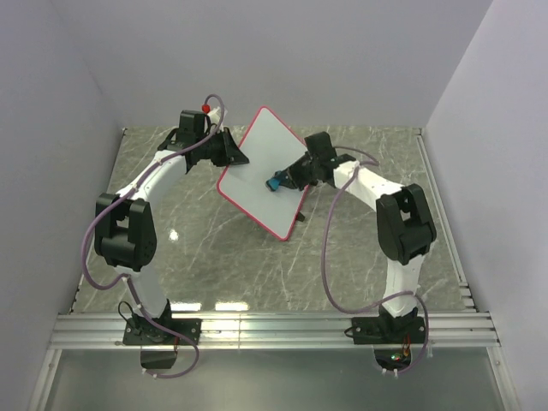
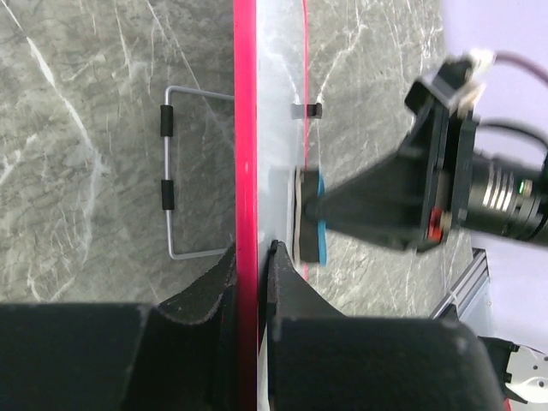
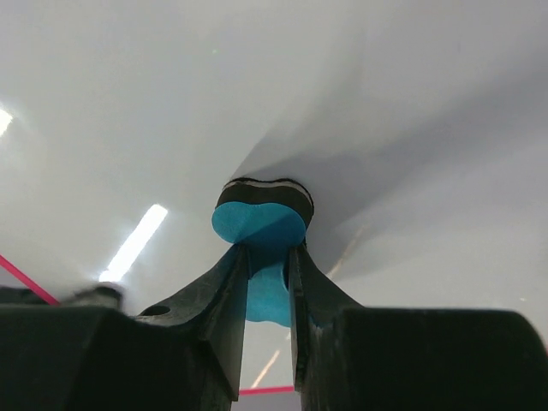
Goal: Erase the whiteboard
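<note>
The whiteboard (image 1: 257,167), white with a red-pink rim, stands tilted on its lower edge in the middle of the table. My left gripper (image 1: 235,156) is shut on its left rim; in the left wrist view (image 2: 253,257) the red rim (image 2: 246,128) runs between the fingers. My right gripper (image 1: 282,181) is shut on a small blue eraser (image 1: 274,182) and presses it against the board's face. In the right wrist view (image 3: 269,257) the blue eraser (image 3: 259,224) with its dark felt sits flat on the white board (image 3: 257,94). The eraser also shows in the left wrist view (image 2: 310,214).
The table is grey marble (image 1: 214,257) with walls on three sides. A wire stand (image 2: 171,180) with black sleeves sticks out behind the board. An aluminium rail (image 1: 274,325) runs along the near edge by the arm bases.
</note>
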Action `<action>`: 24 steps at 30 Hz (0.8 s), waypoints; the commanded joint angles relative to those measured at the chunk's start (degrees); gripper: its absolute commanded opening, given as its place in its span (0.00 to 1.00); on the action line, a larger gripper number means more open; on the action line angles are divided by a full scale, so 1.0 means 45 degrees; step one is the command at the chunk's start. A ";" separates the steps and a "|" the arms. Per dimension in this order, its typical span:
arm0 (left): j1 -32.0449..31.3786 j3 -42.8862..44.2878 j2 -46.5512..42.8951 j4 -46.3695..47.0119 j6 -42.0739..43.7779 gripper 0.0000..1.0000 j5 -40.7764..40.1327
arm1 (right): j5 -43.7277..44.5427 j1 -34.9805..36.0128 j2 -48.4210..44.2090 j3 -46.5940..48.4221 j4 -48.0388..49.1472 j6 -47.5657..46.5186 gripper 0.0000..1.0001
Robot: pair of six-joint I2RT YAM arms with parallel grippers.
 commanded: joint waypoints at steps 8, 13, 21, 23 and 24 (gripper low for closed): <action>-0.1107 -0.0780 -0.0343 -0.1636 0.2149 0.00 -0.0218 | 0.1539 -0.0929 0.1977 0.0871 -0.0161 -0.0213 0.00; -0.1088 -0.0761 -0.0265 -0.1597 0.2169 0.00 -0.0198 | 0.1986 -0.1125 0.0123 -0.0124 -0.0139 -0.1168 0.00; -0.1088 -0.0683 -0.0148 -0.1616 0.2208 0.00 -0.0374 | 0.4835 -0.1671 -0.4313 -0.3911 -0.3087 -0.2518 0.00; -0.1088 -0.0663 -0.0051 -0.1636 0.2208 0.00 -0.0413 | 0.5170 -0.1769 -0.4762 -0.4964 -0.3398 -0.2655 0.00; -0.1088 -0.0644 -0.0012 -0.1655 0.2208 0.00 -0.0452 | 0.5442 -0.1789 -0.4823 -0.5241 -0.3497 -0.2675 0.00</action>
